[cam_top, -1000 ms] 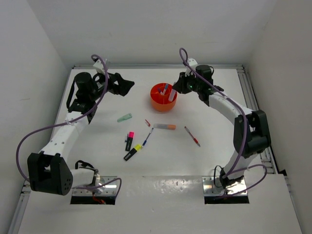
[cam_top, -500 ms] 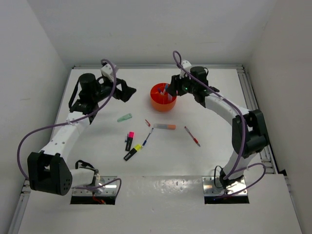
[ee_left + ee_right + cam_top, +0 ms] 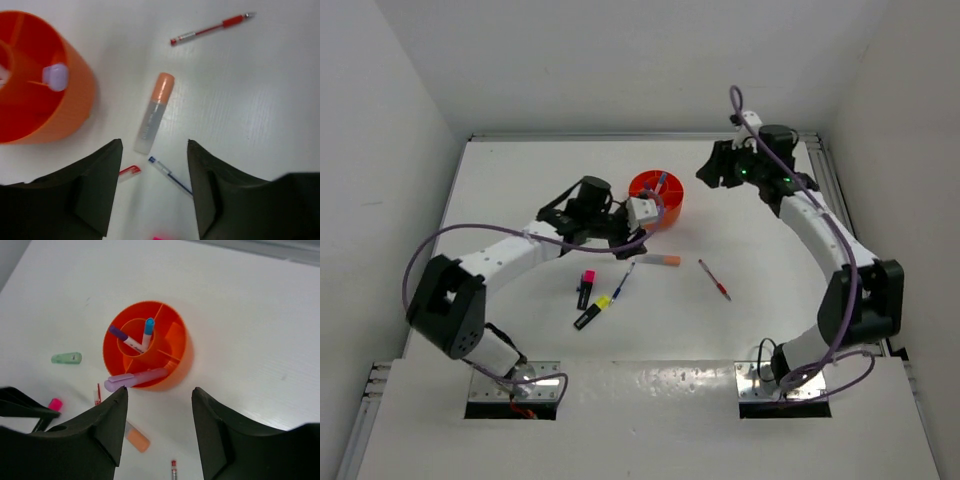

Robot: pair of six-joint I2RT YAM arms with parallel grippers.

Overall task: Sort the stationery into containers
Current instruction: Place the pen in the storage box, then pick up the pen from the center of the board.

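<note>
Two grippers, both spread and empty. The left gripper (image 3: 155,146) hangs beside the orange tub (image 3: 65,115). The orange-capped marker (image 3: 155,112) lies on the table (image 3: 260,100) just ahead of its gap, long axis across the closing line, cap pointing away. The right gripper (image 3: 160,392) hovers above the tub, farther from that marker.

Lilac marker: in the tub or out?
In. The lilac marker lies tilted in an outer compartment of the orange tub, with its cap end sticking out over the rim.
</note>
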